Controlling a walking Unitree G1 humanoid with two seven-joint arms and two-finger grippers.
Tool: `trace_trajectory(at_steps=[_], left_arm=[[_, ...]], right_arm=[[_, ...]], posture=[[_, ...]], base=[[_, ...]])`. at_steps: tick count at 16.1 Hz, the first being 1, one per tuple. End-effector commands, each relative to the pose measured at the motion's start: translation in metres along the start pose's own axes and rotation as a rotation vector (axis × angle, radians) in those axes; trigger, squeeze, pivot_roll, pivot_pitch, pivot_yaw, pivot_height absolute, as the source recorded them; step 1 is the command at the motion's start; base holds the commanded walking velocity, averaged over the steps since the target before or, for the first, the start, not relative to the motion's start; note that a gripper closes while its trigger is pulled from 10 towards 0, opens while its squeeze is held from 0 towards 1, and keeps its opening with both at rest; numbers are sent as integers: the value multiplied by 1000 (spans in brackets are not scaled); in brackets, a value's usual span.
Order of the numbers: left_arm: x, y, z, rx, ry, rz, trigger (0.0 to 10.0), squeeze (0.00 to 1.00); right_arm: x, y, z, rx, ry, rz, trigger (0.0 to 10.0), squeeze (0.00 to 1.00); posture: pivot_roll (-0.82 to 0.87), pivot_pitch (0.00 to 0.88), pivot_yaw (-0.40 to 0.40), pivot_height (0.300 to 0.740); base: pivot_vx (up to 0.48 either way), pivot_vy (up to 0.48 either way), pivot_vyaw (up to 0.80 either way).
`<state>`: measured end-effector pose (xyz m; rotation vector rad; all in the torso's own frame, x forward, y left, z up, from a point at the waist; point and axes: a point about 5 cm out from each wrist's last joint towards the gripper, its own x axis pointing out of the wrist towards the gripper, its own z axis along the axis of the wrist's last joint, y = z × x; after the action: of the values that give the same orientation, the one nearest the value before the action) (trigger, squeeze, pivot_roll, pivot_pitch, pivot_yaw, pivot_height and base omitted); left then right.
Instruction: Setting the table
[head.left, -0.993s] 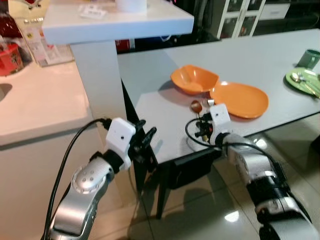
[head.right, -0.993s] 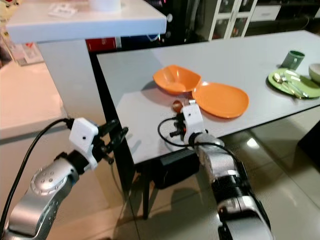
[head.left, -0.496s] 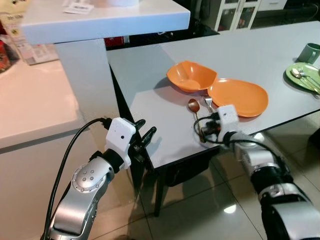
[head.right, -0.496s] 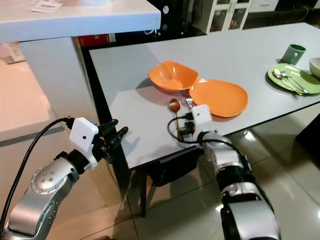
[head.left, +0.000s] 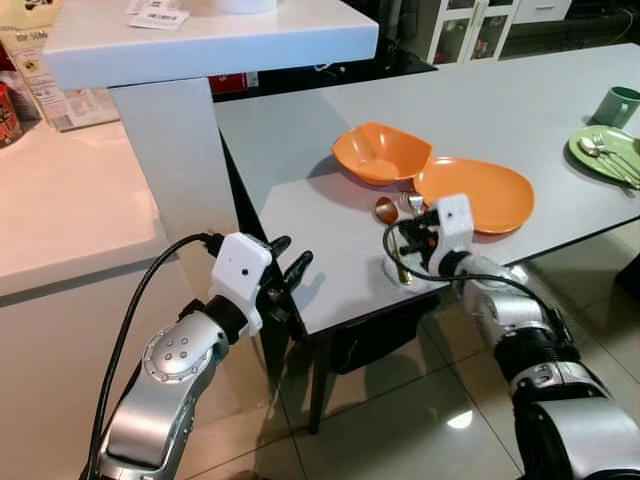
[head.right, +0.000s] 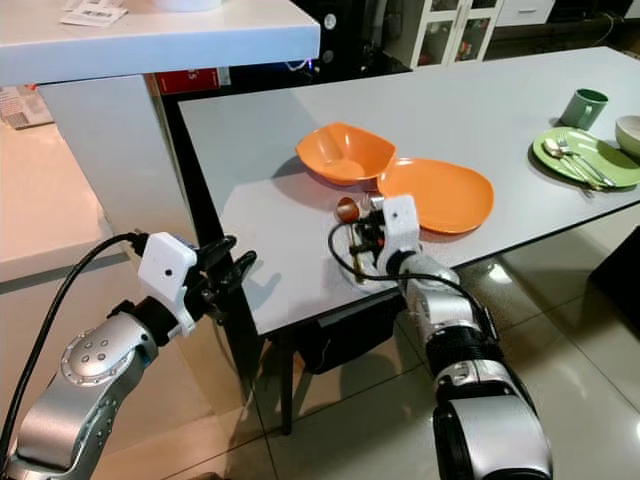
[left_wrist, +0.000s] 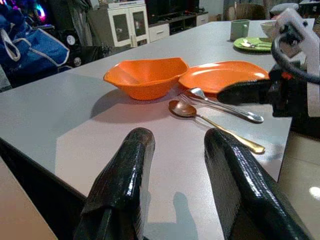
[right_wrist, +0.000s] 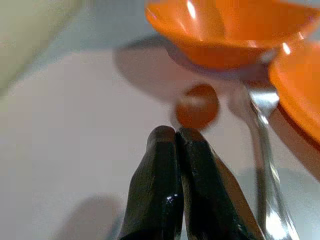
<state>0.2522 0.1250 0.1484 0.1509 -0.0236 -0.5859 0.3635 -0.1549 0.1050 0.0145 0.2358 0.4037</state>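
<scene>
**Right pincer clenched over the spoon on the grey bench**

The right pincer has its two black fingers pressed together with nothing visibly between them, low over the handle of the copper spoon near the bench's near edge. A silver fork lies just right of the spoon, almost parallel. Beyond their heads sits an orange bowl, and touching its right side an orange plate. Far right on the bench are a green plate carrying cutlery and a green mug. The left pincer hovers released off the bench's near left corner, grasping nothing. Printed labels on the white counter at left are too small to read.
</scene>
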Motion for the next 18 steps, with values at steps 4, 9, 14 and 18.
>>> trace_trajectory(at_steps=[4, 9, 14, 18], left_arm=[[-3, -4, 8, 10, -3, -31, 10000, 0], [-13, -8, 11, 0, 12, -49, 10000, 0], [-18, -10, 12, -3, 32, -47, 10000, 0], [-17, -11, 12, -4, 37, -53, 10000, 0]], right_arm=[[10, 8, 5, -60, 52, 61, 0, 0], [12, 16, 9, -73, 42, 184, 0, 0], [8, 7, 0, -88, 92, 142, 0, 0], [2, -6, -9, -85, 136, 67, 0, 0]], posture=[[41, 10, -22, 740], [67, 84, -45, 740], [69, 102, -40, 740], [67, 100, -35, 740]], base=[[0, 0, 0], [0, 0, 0], [0, 0, 0], [0, 0, 0]])
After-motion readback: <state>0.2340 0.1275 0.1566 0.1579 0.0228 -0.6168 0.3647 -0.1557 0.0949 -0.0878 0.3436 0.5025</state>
